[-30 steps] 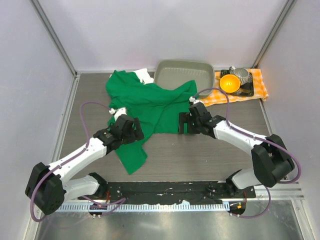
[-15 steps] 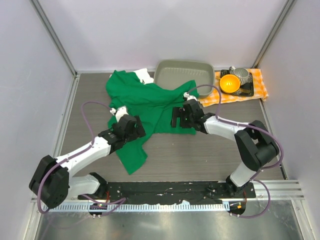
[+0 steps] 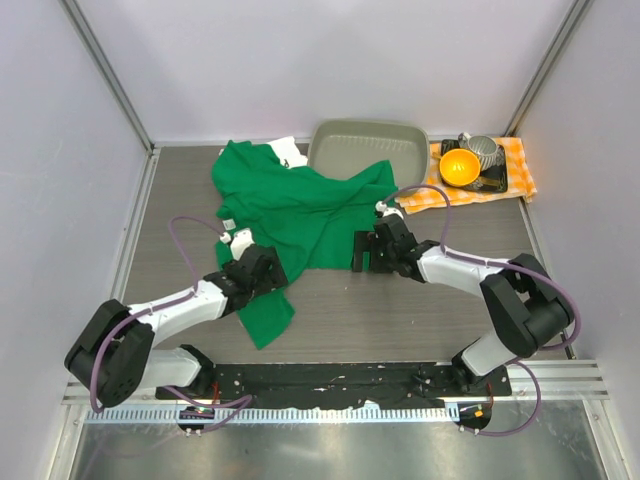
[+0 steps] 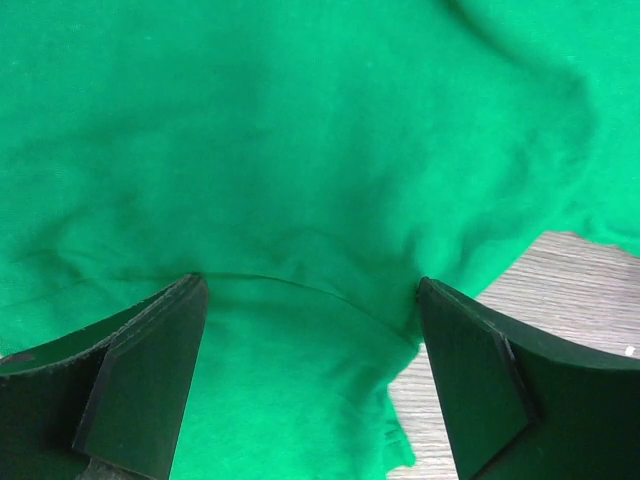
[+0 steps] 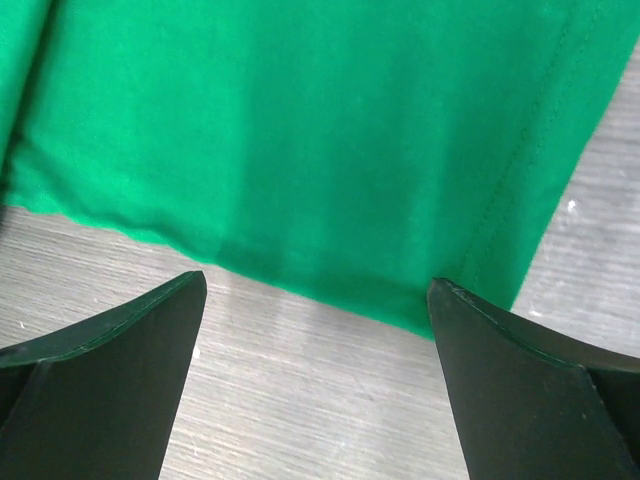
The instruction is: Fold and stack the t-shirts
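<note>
Left pincer (image 3: 256, 268) sits low on the near-left part of the green t-shirt (image 3: 300, 205), fingers spread wide, nothing pinched. In its wrist view the cloth (image 4: 300, 150) fills the gap, a creased fold runs crosswise between the tips, and bare tabletop (image 4: 560, 300) shows at lower right. The shirt lies rumpled and unfolded. Its long axis runs from the far left corner down to a narrow tail at the near edge, and one sleeve is draped onto the grey tray (image 3: 365, 140). A scrap of the white t-shirt (image 3: 291, 152) peeks out behind it at the far side. Right pincer (image 3: 364, 250) is also spread and empty, parked at the near-right hem. In its wrist view the hem (image 5: 300, 130) runs across just ahead of the tips. So the shirt lies straight ahead of the right pincer and under the left one. Both are equally near, probably set for a two-handed edge grab.
</note>
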Controlling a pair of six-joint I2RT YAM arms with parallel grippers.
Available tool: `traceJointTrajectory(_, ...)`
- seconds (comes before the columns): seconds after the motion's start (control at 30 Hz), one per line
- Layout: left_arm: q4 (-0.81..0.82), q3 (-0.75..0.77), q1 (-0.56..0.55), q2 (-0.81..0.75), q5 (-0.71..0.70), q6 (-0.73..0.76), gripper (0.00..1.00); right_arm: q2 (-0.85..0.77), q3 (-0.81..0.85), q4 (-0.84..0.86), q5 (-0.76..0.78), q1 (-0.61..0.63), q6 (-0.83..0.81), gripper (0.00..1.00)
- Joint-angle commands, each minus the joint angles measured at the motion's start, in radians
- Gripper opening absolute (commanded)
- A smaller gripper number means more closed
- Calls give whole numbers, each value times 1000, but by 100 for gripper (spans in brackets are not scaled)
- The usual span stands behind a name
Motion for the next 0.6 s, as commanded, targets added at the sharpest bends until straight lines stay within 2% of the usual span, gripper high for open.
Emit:
traceJointTrajectory(0.0,75,-33,2,33,-16,-45,90,-58,0,-133,48,3,-9,99)
traceJointTrajectory(0.17,60,-58,4,44,4,-65,90,-97,17,-278,90,3,15,99)
traceJointTrajectory(0.3,16,-90,4,-7,-2,-91,90,-144,20,-408,150,2,75,99)
traceJointTrajectory(0.43,-85,-116,2,-108,4,-111,90,-205,0,-492,157,3,118,100)
traceJointTrajectory(0.57,-193,-132,2,-282,19,-139,90,-270,-23,-552,168,3,141,100)
